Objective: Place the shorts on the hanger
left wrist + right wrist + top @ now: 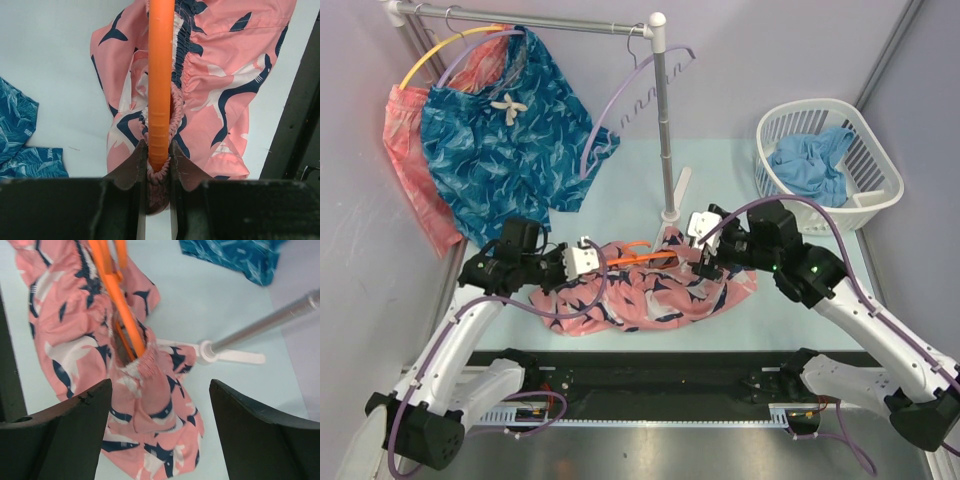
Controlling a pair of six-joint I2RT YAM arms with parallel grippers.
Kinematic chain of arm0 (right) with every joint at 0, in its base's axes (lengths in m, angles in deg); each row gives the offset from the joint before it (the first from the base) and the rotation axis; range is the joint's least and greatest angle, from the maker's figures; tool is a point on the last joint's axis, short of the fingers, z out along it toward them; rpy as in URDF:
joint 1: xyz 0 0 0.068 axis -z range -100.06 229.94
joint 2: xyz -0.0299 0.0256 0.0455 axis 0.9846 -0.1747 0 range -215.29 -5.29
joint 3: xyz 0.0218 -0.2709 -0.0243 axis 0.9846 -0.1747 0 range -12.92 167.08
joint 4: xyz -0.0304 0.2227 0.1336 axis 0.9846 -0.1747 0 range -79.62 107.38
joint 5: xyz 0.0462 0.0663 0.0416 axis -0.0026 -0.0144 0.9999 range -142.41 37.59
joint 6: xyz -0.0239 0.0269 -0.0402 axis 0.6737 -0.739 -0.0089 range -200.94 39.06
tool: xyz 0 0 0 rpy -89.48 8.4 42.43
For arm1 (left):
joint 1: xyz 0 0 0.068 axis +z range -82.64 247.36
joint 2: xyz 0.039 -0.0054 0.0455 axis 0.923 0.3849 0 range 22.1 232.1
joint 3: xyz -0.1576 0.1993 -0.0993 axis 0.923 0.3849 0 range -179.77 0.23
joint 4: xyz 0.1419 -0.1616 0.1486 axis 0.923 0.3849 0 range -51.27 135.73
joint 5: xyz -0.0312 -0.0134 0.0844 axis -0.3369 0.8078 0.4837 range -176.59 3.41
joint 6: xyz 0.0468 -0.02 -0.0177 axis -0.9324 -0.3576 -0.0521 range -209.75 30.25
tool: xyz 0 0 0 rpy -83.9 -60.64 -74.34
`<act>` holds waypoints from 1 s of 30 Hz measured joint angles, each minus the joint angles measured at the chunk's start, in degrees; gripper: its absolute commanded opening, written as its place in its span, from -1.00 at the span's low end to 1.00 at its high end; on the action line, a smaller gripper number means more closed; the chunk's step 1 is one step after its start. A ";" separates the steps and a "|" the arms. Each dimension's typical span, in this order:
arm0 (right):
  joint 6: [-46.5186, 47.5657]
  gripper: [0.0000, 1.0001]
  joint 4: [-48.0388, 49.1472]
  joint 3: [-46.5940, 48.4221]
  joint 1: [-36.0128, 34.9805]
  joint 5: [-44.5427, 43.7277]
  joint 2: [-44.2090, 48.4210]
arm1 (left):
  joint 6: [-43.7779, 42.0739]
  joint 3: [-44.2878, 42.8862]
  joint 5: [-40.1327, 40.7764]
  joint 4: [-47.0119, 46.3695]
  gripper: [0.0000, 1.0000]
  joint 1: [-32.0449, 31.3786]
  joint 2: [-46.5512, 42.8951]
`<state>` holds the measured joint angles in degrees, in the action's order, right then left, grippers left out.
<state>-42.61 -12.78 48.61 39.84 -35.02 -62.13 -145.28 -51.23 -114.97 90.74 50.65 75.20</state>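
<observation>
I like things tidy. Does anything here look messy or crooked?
Yes. The salmon-pink shark-print fabric shorts lie bunched in a crumpled heap on the pale table, and the thin orange plastic hanger pokes sideways through their gathered waistband, not hanging up.

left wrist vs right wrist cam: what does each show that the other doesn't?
Left wrist only: the left gripper shut on the hanger together with the gathered waistband of the shorts; a dark frame edge at the right.
Right wrist only: the right gripper open, nothing between its fingers; the rack pole and its white foot; the hanger running into the waistband opening.
Both: the shorts, the hanger, a corner of the teal-blue shorts, the pale table.
</observation>
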 measured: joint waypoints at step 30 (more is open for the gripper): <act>6.36 -1.00 11.39 2.16 -17.51 -2.01 -12.74 | 3.74 -10.29 -3.61 6.58 -0.31 -5.57 -4.48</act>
<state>-36.25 -1.39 50.78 22.34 -37.03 -74.87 -141.54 -61.52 -118.57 97.32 45.08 70.72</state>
